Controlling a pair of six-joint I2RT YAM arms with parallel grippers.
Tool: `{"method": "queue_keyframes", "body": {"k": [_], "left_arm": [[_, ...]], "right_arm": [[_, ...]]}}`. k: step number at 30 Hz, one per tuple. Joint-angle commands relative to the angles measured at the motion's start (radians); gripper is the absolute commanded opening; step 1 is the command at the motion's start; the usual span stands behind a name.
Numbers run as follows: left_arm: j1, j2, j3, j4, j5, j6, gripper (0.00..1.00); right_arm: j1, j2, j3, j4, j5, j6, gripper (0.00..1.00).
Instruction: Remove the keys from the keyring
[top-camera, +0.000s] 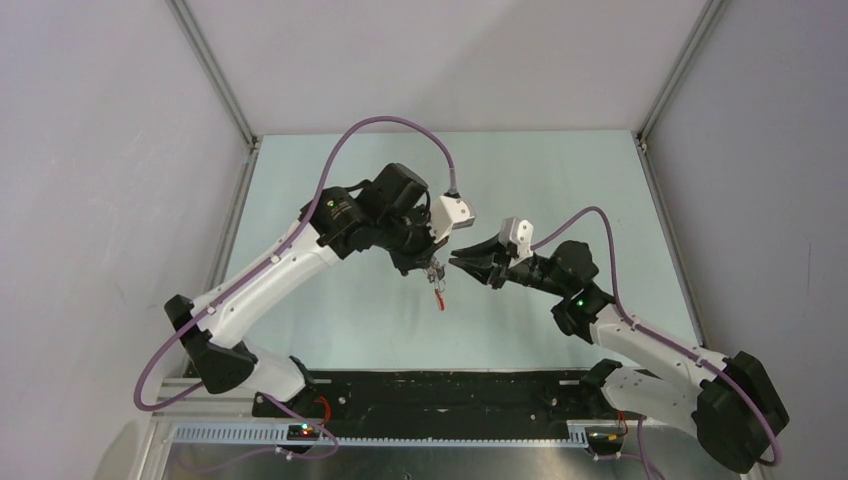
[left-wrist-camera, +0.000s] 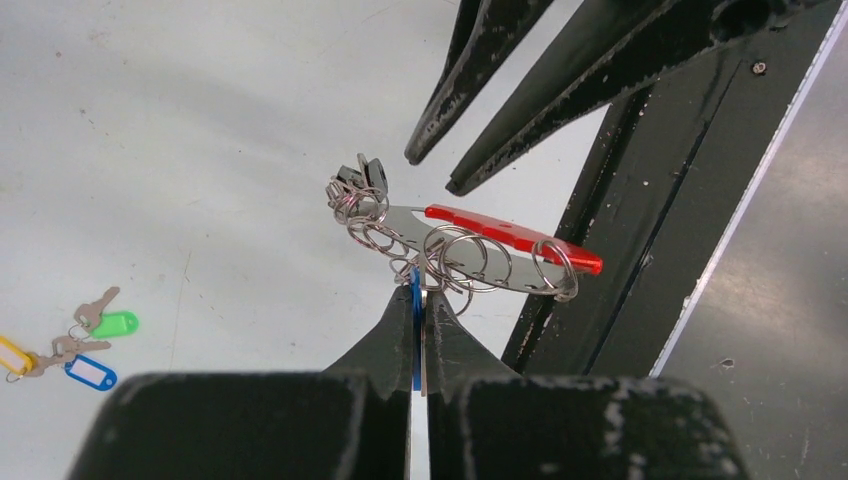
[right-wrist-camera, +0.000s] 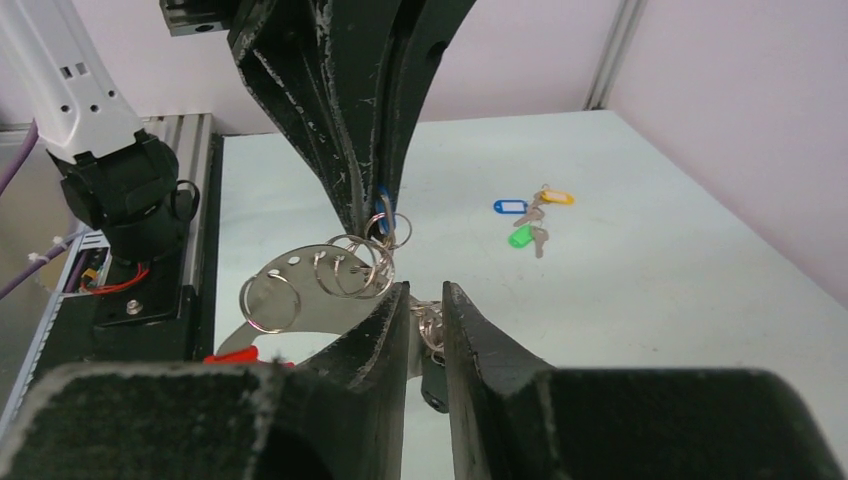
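While left hand (left-wrist-camera: 420, 293) clamps a key (left-wrist-camera: 365, 178) — keyring (left-wrist-camera: 505, 236) dangling | right hand (right-wrist-camera: 426, 292) slightly open alongside

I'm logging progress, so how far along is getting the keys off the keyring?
Done: the keyring is held above the table, the left hand shut on a blue tag. In hand: the right hand, fingers apart, is just short of the small rings at the bunch's end. Left: the key still on the keyring; three already lie off it on the table.
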Motion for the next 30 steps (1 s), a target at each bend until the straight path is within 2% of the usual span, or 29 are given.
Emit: {"method": "queue_keyframes", "body": {"k": [1,13,23,30], "left_arm": [[-0.007,-0.046,0.001,0.031,0.017,0.022,0.0],[-0.014,-0.059,-0.003,0.031,0.02,0.03,0.0],[-0.016,-0.06,0.007,0.032,0.006,0.03,0.0],[-0.016,-0.063,0.013,0.031,-0.001,0.03,0.0]], "right_arm": [[-0.011,-0.022,0.042,0.031,0.03,-0.015,0.23],[0.0,0.08,0.07,0.097,0.0,0.004,0.23],[0.059,0.097,0.077,0.035,-0.009,-0.03,0.26],[0.097,0.096,0.077,-0.021,0.04,-0.11,0.27]]}}
